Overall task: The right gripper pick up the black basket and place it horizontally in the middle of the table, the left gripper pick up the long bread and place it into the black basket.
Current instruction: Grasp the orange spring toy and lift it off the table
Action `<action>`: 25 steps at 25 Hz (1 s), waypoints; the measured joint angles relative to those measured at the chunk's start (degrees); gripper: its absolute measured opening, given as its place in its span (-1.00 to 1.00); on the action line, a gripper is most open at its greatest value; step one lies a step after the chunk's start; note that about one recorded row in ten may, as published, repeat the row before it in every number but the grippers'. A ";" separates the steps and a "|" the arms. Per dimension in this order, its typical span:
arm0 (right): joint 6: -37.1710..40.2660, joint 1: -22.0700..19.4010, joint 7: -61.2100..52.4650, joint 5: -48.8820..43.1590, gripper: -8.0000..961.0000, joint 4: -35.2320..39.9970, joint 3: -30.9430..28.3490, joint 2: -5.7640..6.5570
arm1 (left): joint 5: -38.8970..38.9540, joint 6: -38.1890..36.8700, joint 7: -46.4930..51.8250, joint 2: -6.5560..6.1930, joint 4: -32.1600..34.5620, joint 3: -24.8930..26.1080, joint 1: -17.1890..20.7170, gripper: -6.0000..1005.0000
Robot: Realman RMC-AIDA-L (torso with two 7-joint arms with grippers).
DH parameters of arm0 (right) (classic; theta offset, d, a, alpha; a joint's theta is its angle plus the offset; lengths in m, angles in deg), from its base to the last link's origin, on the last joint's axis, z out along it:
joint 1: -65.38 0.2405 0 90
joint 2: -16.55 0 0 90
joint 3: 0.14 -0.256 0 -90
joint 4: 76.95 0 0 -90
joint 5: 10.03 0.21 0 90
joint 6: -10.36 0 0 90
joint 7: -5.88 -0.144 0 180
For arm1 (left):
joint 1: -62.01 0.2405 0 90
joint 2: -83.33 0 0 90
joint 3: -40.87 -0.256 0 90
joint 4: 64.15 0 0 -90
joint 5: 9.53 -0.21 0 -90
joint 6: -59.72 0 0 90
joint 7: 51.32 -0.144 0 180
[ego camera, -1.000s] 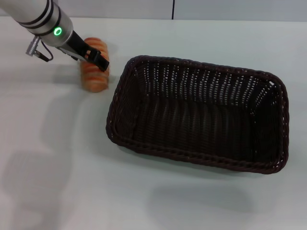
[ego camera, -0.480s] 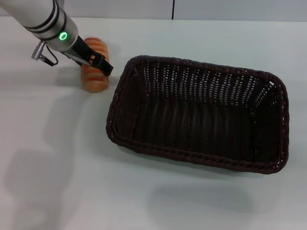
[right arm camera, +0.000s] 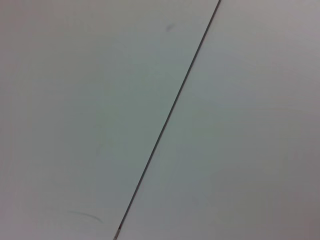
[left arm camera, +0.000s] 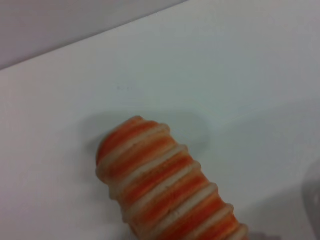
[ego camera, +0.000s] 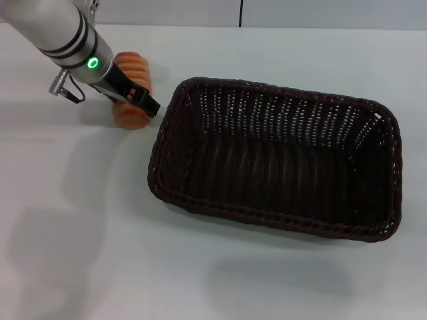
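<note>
Head view: white table [ego camera: 80,220] bears black basket [ego camera: 277,157]; left hand [ego camera: 141,100], grip unclear, over long bread [ego camera: 130,90].

Head overhead; left wrist close on long bread [left arm camera: 165,195], shared.

Head view: bright, even overhead light, table [ego camera: 280,280] slightly washed out with a cool tint. Soft, diffuse shadows: broad grey patches at the lower left of the table, a faint one below the basket [ego camera: 273,160]. Basket interior reads very dark, weave detail only on the far wall where light catches it. Left wrist view: bread [left arm camera: 165,185] soft, not crisply focused, soft shadow round its end. Right wrist view: flat, evenly lit grey surface, no glare.
</note>
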 joint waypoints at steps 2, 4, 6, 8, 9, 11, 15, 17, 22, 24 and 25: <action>0.00 -0.01 0.01 -0.03 0.22 -0.15 0.29 0.05 | -0.10 0.30 0.00 0.06 -0.57 -0.12 -0.09 0.46; 0.00 -0.11 0.04 -0.06 0.22 -0.29 0.43 0.10 | -0.12 0.55 0.08 0.12 -0.85 -0.30 -0.09 0.45; 0.00 -0.31 0.10 -0.14 0.22 -0.39 0.52 0.05 | -0.11 0.83 0.39 0.21 -0.90 -0.45 -0.05 0.44; 0.00 -0.36 0.11 -0.18 0.22 -0.45 0.59 0.06 | -0.11 0.84 0.50 0.22 -0.92 -0.46 0.00 0.44; 0.00 -0.40 0.12 -0.19 0.22 -0.50 0.68 0.06 | -0.11 0.78 0.53 0.22 -0.92 -0.46 0.00 0.43; 0.00 -0.57 0.27 -0.20 0.22 -0.77 1.00 0.05 | -0.11 0.46 0.52 0.22 -0.93 -0.53 -0.02 0.42; 0.15 -0.91 0.73 -0.26 0.22 -1.25 1.64 0.04 | -0.11 -0.17 -0.15 0.21 -0.93 -0.92 0.05 0.41; 0.56 -1.03 0.76 -0.50 0.22 -1.37 1.95 0.05 | -0.09 -0.26 -0.51 0.23 -0.93 -1.47 0.33 0.40; 0.92 -1.20 0.88 -1.43 0.22 -1.48 2.59 0.08 | 0.04 -0.15 -0.79 0.45 0.67 -4.36 1.92 0.33; 1.08 -1.29 0.93 -1.71 0.22 -1.44 2.72 0.05 | 0.03 -0.04 -0.57 0.64 1.60 -5.03 2.45 0.29; 1.17 -1.37 0.94 -1.75 0.22 -1.39 2.77 0.03 | 0.03 -0.04 -0.57 0.71 2.02 -5.03 2.66 0.28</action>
